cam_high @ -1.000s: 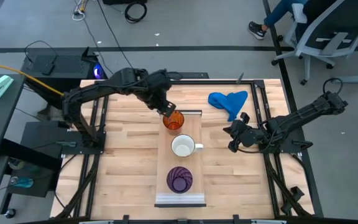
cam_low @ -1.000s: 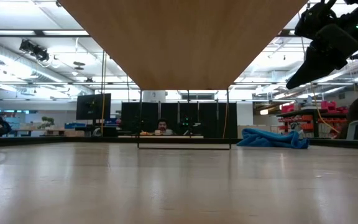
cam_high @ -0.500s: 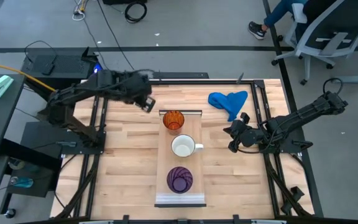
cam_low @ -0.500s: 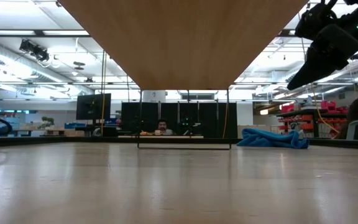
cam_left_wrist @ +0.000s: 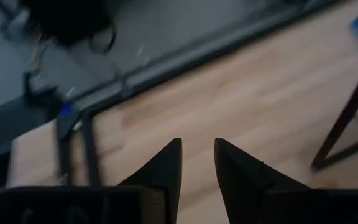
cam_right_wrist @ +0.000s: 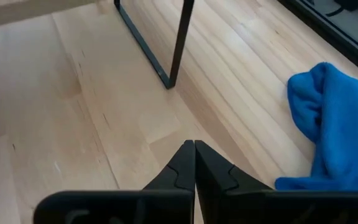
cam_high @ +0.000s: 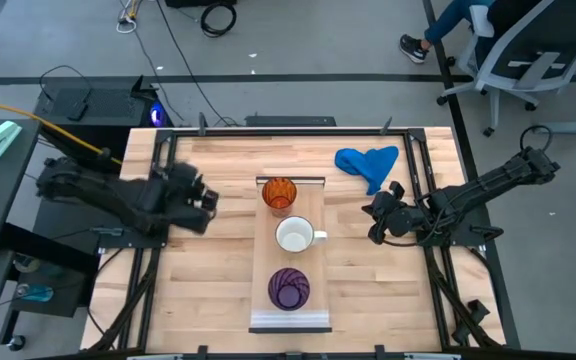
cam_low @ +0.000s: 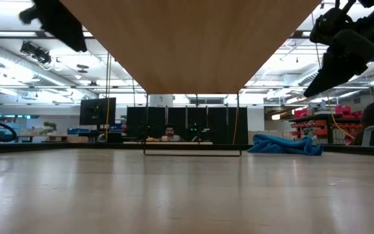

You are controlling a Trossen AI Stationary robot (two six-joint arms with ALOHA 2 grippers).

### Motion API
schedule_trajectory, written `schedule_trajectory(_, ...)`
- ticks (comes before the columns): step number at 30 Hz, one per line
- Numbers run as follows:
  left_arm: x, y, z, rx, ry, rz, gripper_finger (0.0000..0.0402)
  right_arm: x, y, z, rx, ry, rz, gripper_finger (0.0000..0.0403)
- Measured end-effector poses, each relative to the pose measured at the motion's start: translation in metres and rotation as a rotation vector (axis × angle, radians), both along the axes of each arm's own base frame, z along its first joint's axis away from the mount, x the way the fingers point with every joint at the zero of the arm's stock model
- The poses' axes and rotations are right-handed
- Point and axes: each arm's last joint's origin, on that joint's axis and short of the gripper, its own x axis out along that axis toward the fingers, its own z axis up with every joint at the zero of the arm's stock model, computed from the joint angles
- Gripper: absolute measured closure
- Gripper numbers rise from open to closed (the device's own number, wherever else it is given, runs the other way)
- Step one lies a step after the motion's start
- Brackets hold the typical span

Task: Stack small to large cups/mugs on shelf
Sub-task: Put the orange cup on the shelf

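Right hand (cam_right_wrist: 194,163) closed above tabletop (cam_right_wrist: 73,124); blue cloth (cam_right_wrist: 334,137) near.

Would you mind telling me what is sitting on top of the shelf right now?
On the shelf stand an orange ribbed cup, a white mug and a purple ribbed cup, in one row, unstacked. The tabletop beneath is bare.
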Motion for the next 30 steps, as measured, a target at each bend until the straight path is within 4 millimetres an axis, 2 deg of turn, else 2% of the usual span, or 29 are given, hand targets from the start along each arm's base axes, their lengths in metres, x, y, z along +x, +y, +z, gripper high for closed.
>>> schedule_trajectory(7,-0.028,-0.014,-0.059,0.181,-0.221,-0.145,0.0324,0.001,0.000,0.001,0.022,-0.026,-0.023,0.0393)
schedule_trajectory(15,-0.033,-0.030,-0.112,0.152,-0.326,-0.372,0.0368,0.001,0.000,0.001,0.054,-0.052,-0.053,0.0393)
schedule_trajectory(18,-0.033,-0.037,-0.116,0.178,-0.337,-0.483,0.0388,0.002,0.000,0.002,0.053,-0.067,-0.055,0.0393)
schedule_trajectory(20,-0.033,-0.038,-0.110,0.228,-0.327,-0.527,0.0395,0.003,0.000,0.003,0.053,-0.079,-0.057,0.0393)
schedule_trajectory(24,-0.033,-0.035,-0.097,0.288,-0.324,-0.563,0.0389,0.005,0.001,0.005,0.055,-0.110,-0.059,0.0393)
schedule_trajectory(27,-0.034,-0.033,-0.094,0.250,-0.337,-0.612,0.0382,0.008,0.002,0.008,0.066,-0.154,-0.061,0.0393)
schedule_trajectory(30,-0.034,-0.034,-0.105,0.230,-0.351,-0.700,0.0391,0.011,0.003,0.010,0.068,-0.183,-0.051,0.0393)
